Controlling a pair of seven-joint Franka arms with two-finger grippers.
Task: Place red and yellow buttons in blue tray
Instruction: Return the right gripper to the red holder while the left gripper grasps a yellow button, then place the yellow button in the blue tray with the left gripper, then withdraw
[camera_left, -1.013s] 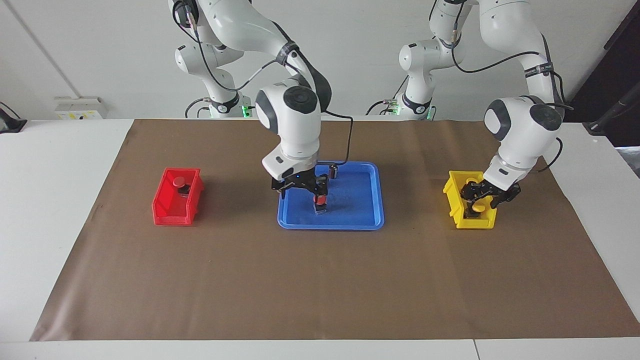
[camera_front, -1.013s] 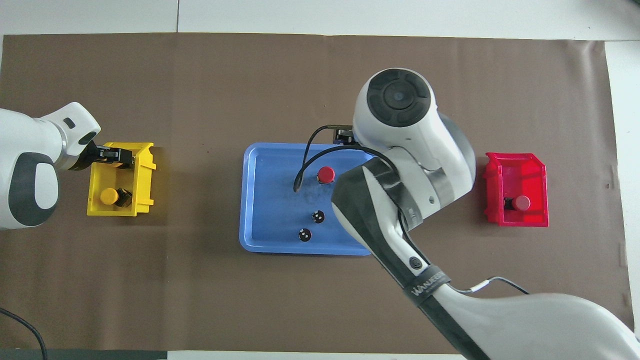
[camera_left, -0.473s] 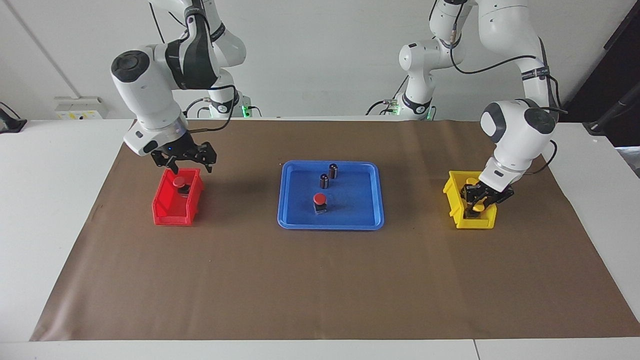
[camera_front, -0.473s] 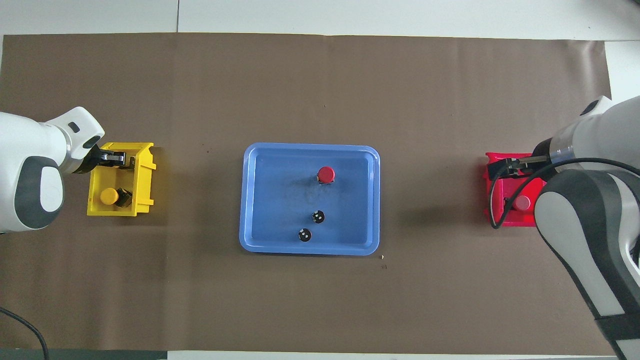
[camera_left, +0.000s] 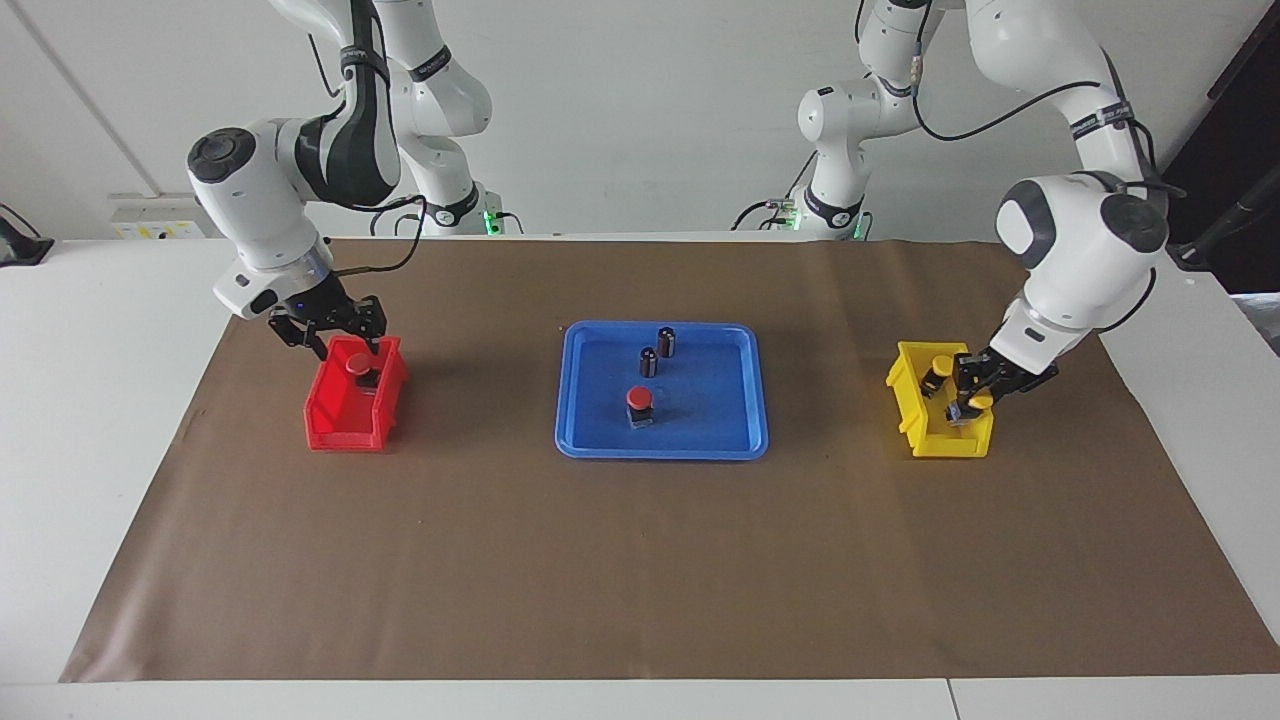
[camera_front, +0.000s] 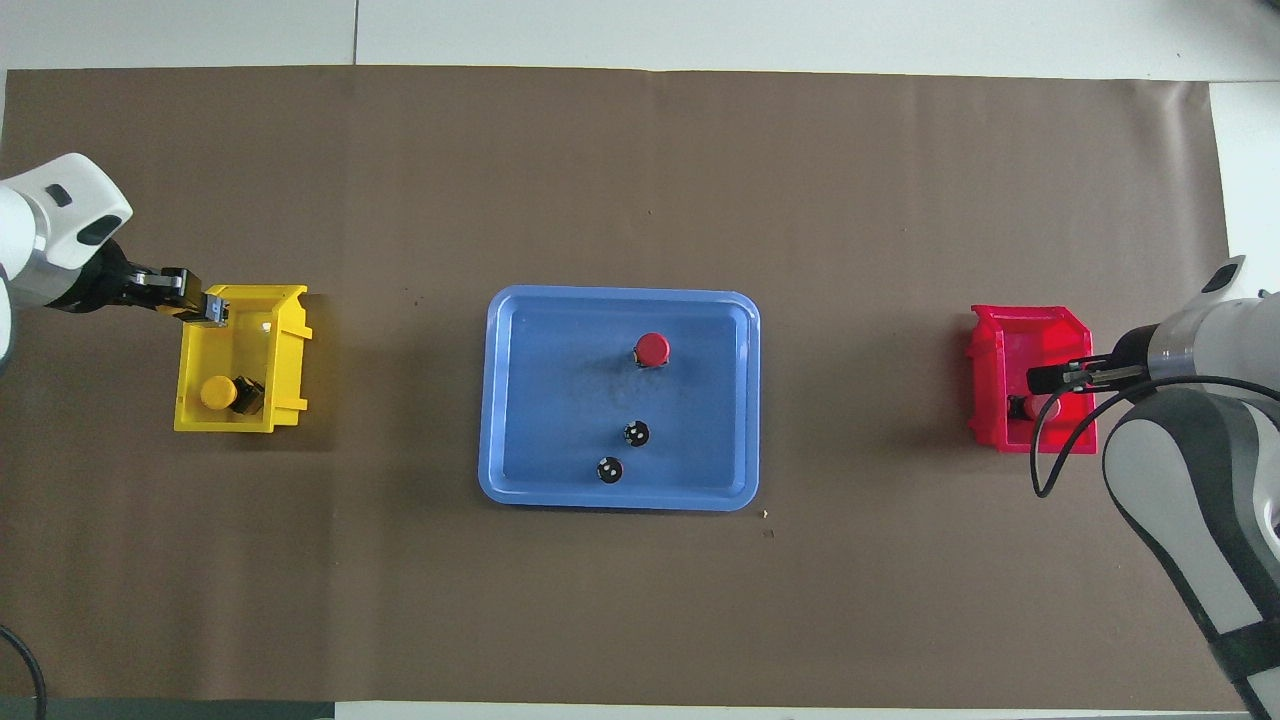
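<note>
The left end effector (camera_left: 975, 392) hangs over the yellow bin (camera_left: 938, 437), clenched on a yellow button (camera_left: 982, 401); another yellow button (camera_front: 217, 392) lies inside. The right end effector (camera_left: 330, 335) is at the red bin (camera_left: 352, 410) over a red button (camera_left: 357, 365), its grip unclear. One red button (camera_left: 639, 399) stands in the blue tray (camera_left: 722, 425).

Both arms: glossy white shells, dark grey round joint caps, black bands at the links. Loose black cables run outside each. Grippers black; green lights at the bases.
</note>
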